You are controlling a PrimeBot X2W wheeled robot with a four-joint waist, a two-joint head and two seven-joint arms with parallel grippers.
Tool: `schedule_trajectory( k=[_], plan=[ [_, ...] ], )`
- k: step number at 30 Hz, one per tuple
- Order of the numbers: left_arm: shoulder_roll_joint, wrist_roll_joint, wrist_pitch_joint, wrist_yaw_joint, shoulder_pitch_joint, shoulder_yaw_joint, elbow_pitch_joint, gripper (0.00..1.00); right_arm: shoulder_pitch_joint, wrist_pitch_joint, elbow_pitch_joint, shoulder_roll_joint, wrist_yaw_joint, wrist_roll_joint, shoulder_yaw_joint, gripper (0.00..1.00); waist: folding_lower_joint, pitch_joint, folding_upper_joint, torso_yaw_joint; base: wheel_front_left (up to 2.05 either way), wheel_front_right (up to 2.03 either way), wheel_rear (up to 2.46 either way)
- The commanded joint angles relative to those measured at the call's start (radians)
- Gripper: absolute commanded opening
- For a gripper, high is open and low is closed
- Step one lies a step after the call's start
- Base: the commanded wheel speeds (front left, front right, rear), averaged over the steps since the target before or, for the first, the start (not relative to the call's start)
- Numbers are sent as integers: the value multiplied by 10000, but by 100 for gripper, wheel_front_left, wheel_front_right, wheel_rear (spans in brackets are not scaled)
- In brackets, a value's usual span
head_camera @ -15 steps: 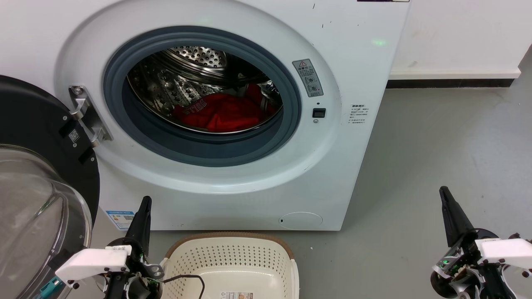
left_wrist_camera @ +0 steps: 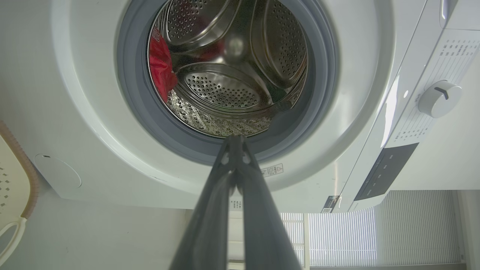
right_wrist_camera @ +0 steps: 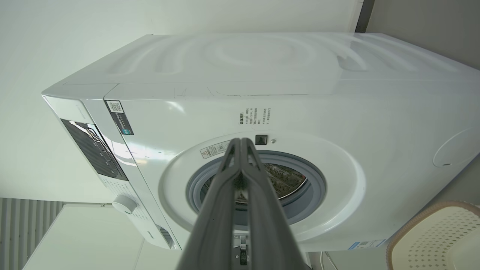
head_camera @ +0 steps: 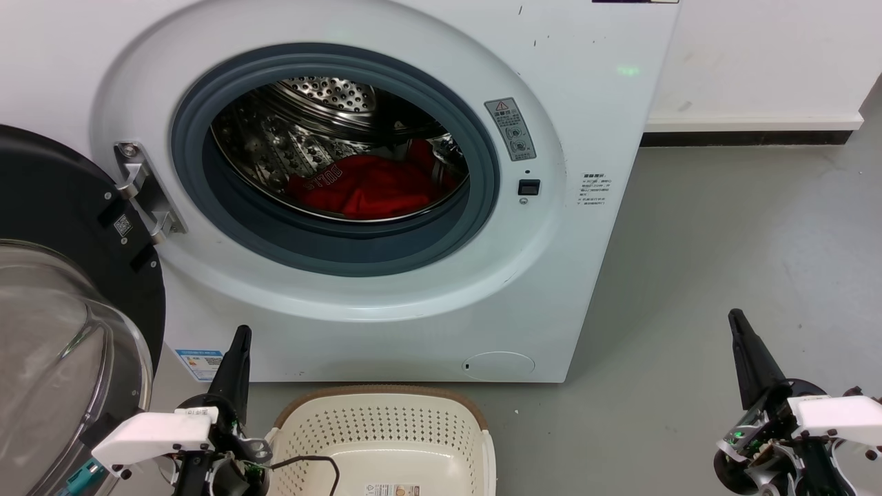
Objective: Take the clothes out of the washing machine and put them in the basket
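The white washing machine (head_camera: 441, 303) stands with its door swung open to the left. Red clothes (head_camera: 368, 187) with white lettering lie at the bottom of the steel drum; in the left wrist view the clothes (left_wrist_camera: 159, 65) show at the drum's left side. The cream basket (head_camera: 386, 437) sits on the floor just in front of the machine. My left gripper (head_camera: 241, 334) is shut and empty, raised to about the drum opening's height, toward the basket's left. My right gripper (head_camera: 736, 318) is shut and empty, over the floor to the machine's right. Both wrist views show the fingertips pressed together: left gripper (left_wrist_camera: 235, 138), right gripper (right_wrist_camera: 240, 140).
The open glass door (head_camera: 62, 324) with its black rim stands at the far left, close to my left arm. Grey floor (head_camera: 723, 227) stretches to the right of the machine up to a white wall. A black cable lies over the basket's near side.
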Motion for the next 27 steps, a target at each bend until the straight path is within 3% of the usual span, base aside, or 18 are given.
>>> schedule_trajectory(
  k=[1, 2, 12, 27],
  plan=[
    [5, 1, 20, -20, -66, 28, -6, 0, -139, 6, 11, 37, -3, -45, 2, 0, 0, 0, 0, 0, 0, 0, 0],
    [0, 0, -4, 0, 0, -1, 1, 100, 1, -5, 1, 0, 0, -1, 0, 100, 0, 0, 0, 0, 0, 0, 0],
    [-20, 477, -345, 0, 267, -140, -39, 100, 319, -328, 88, 5, -2, -303, 8, 100, 0, 3, 0, 2, 0, 0, 0],
    [-14, 3125, -1038, 340, 447, -290, -924, 100, 627, -1023, -865, 8, -2, -3141, -125, 100, 0, 11, 0, -3, 0, 0, 0]
  ],
)
